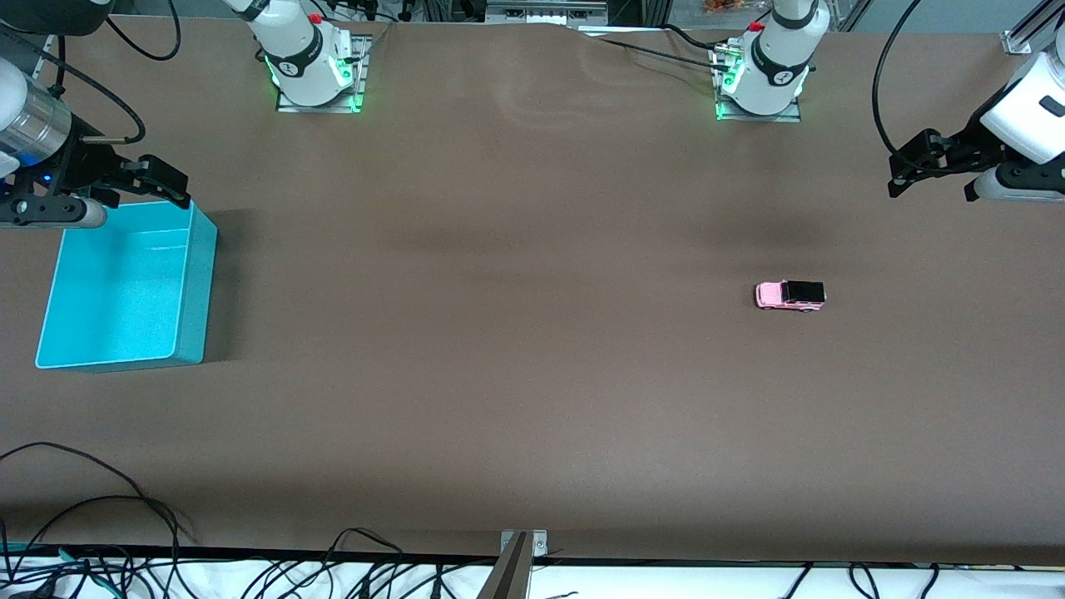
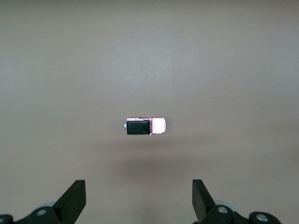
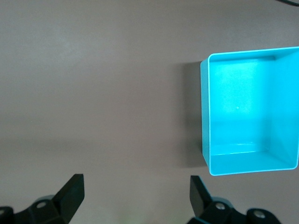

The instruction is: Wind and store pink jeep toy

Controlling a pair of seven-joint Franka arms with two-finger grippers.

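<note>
Above the table, left claw [image 1: 911, 173] and right claw [image 1: 162, 181] both wide, empty, clear of pink jeep toy [image 1: 790, 295].

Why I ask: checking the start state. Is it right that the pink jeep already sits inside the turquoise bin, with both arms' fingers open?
No. The pink jeep stands on the bare table toward the left arm's end, as the front view shows; the turquoise bin holds nothing. Both arms' fingers are open.

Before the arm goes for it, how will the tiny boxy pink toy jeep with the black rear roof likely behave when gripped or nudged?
The tiny boxy pink toy jeep with the black rear roof stands on its wheels on the flat brown table, so a nudge along its length would probably roll it. It looks rigid and, being so small, probably light. Its short body leaves little to hold, so an off-centre pinch might twist it.
</note>
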